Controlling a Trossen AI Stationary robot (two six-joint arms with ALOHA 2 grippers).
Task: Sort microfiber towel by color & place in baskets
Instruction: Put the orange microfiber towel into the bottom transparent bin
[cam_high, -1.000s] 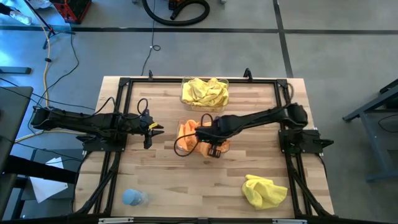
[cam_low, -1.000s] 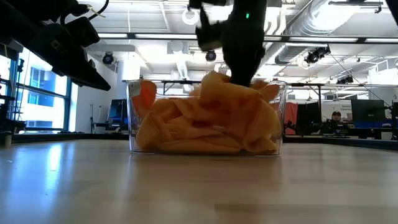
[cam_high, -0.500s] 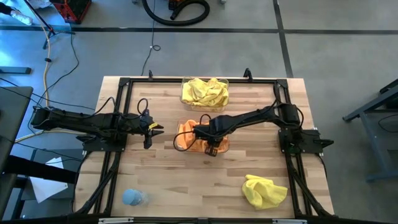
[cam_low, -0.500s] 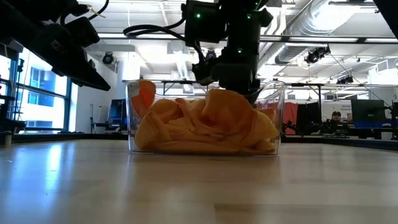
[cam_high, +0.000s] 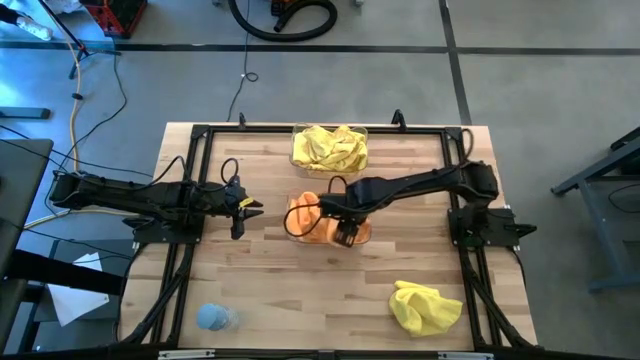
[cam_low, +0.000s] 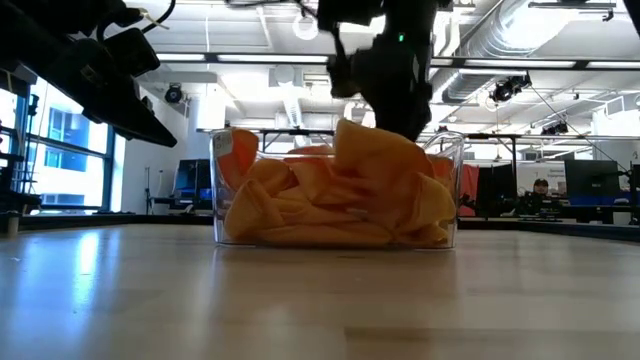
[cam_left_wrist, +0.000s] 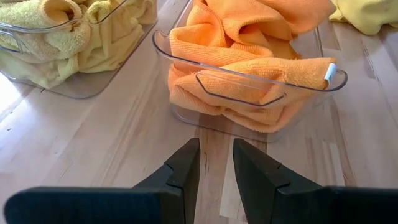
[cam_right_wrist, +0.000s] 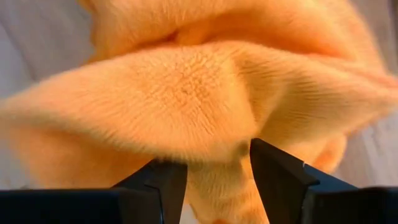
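Right gripper: the right gripper (cam_high: 343, 234) hangs over the 3 o'clock end of the middle basket (cam_high: 296, 232), at the table's centre; in the right wrist view its fingers (cam_right_wrist: 280, 177) stand apart with an orange fold bulging between and above them, and I cannot tell whether they pinch it.
Orange towels: the orange towels (cam_low: 335, 195) are heaped in that clear basket, one peak rising above its rim right under the gripper.
Left gripper: the left gripper (cam_high: 247, 206) waits at 9 o'clock from the orange basket, well apart from it; its jaws show a narrow gap and carry nothing.
Yellow basket: the far basket (cam_high: 296, 132), at 12 o'clock from the orange one near the table's back edge, is filled with yellow towels (cam_high: 328, 148).
Loose towel: one yellow towel (cam_high: 425, 307) lies rumpled on the bare wood at about 4 o'clock from the centre, near the front right corner.
Blue lump: a small pale blue lump (cam_high: 213, 317) sits at about 7 o'clock, near the front left corner.
Frame: a black metal frame (cam_high: 190, 180) borders the table.
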